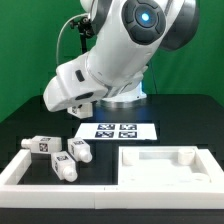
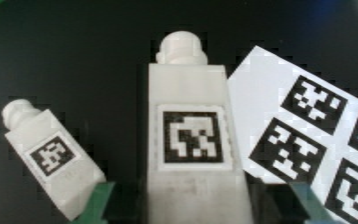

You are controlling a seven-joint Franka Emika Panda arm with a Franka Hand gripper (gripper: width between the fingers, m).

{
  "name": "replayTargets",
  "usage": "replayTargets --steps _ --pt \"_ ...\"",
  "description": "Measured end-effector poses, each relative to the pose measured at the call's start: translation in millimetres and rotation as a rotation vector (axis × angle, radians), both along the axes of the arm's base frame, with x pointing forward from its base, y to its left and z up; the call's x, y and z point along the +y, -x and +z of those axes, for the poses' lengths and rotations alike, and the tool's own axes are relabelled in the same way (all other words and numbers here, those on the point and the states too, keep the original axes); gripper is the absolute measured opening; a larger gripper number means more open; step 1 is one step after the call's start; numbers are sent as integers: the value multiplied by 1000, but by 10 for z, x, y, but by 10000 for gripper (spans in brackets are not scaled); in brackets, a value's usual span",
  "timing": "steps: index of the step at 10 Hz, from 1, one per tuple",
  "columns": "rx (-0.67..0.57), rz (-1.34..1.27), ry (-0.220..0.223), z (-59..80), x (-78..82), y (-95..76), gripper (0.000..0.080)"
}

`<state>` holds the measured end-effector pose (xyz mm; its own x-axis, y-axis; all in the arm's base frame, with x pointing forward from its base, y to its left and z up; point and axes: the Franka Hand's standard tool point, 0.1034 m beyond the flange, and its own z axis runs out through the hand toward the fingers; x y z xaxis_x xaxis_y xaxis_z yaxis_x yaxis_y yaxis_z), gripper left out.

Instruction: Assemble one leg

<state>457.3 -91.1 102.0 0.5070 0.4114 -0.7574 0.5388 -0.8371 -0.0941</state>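
Jaws pinch the leg [image 2: 188, 125] by its blocky end, peg pointing away from the wrist; it is lifted off the counter [image 2: 87, 60]. Assessed as light, rigid, smooth plastic: grip the flat sides, never the peg. A second leg [image 2: 48, 142] lies just beside it, and the marker board [image 2: 318, 110] is on the other side. The tray-like piece [image 1: 165, 165] sits well apart; nothing obstructs.

The arm [image 1: 120, 55] is gleaming glossy white, its shells fat and rounded, with dark grey bands showing at the joints. A round cap [image 1: 148, 17] is glowing blue up top. A thin light grey cable [image 1: 75, 35] is curving down the side on the exterior view's left. The wrist block [image 1: 68, 92] is looking boxy and white, and the fingers [image 2: 87, 205] are showing dark green.
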Motion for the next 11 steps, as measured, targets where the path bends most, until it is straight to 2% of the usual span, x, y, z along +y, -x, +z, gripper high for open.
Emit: replayTargets --steps 2,3,4,5,6,7,9,10,11 --pt "-110 -14 -58 58 8 -70 278" --pt "-125 -131 -127 352 200 -205 278" --pt "-205 -177 -185 583 210 -571 278" --pt "-286 -184 -223 743 72 -797 278" --pt "-375 -152 -254 774 -34 -852 278" --pt "-406 -157 -270 758 -25 -786 279" --pt "-500 -162 -297 766 -81 -837 279" --pt "-557 -191 -322 760 -52 -870 279" --pt "-582 -316 -374 768 154 -908 279"
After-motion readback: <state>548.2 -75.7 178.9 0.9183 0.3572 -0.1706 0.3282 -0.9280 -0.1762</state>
